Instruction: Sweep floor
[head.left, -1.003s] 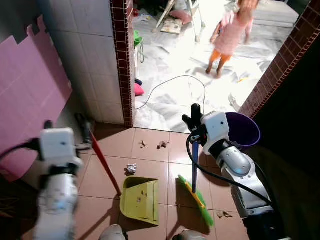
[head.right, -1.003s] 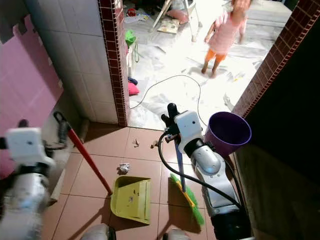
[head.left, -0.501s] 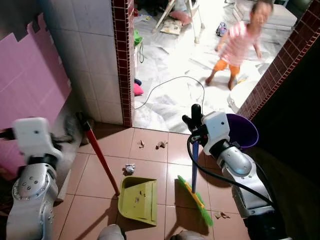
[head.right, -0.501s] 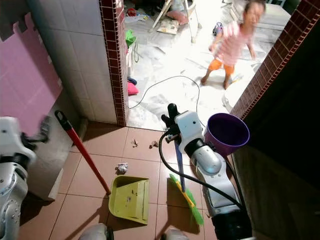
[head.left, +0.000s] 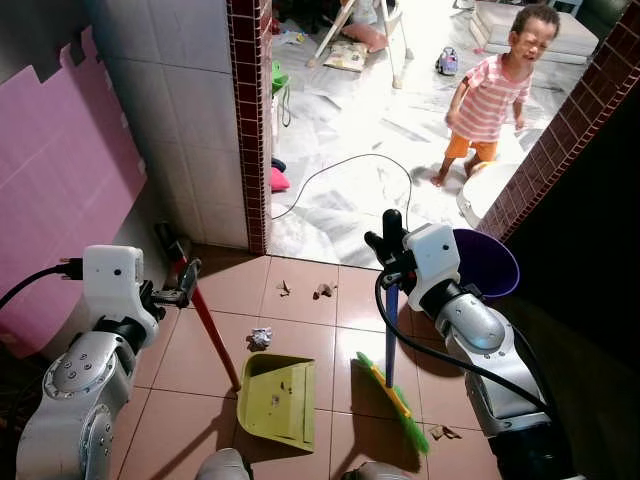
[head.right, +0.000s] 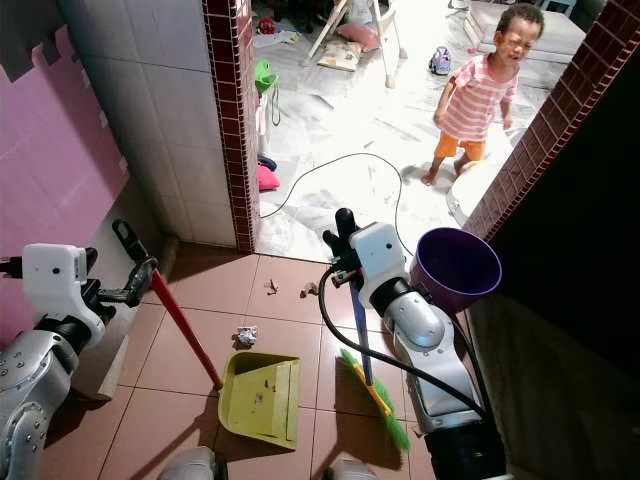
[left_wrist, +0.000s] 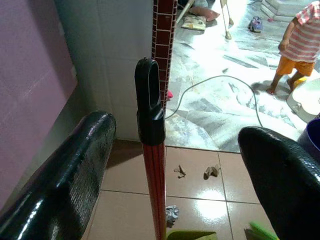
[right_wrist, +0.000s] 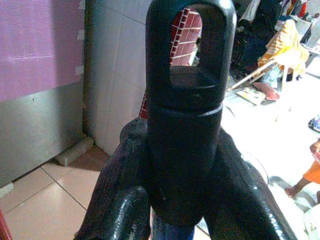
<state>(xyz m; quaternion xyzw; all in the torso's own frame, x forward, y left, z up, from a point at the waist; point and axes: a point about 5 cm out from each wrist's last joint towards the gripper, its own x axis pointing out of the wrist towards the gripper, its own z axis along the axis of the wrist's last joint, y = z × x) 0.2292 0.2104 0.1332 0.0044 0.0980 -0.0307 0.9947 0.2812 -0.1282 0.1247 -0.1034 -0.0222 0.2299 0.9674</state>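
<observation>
A green dustpan (head.left: 278, 398) rests on the brown tiles, its long red handle (head.left: 208, 322) leaning up to the left. My left gripper (head.left: 176, 272) is open, its fingers (left_wrist: 75, 170) standing either side of the handle's black top (left_wrist: 149, 107) without touching it. My right gripper (head.left: 388, 245) is shut on the black top end (right_wrist: 187, 125) of a blue-handled broom (head.left: 390, 335). The broom's green bristles (head.left: 398, 402) sit on the floor right of the dustpan. A crumpled paper (head.left: 261, 338) and dry leaves (head.left: 324, 290) lie beyond the dustpan.
A purple bucket (head.left: 490, 262) stands right of the broom by a dark brick wall. A brick-edged pillar (head.left: 248, 120) and pink panel (head.left: 50, 190) bound the left. Beyond the doorway a person (head.left: 490, 95) stands near a cable (head.left: 350, 165). More scraps (head.left: 438, 432) lie bottom right.
My left arm swung in from the left and its fingers now straddle the red handle's top. The person walked right and closer to the doorway. The right arm and broom stayed put.
</observation>
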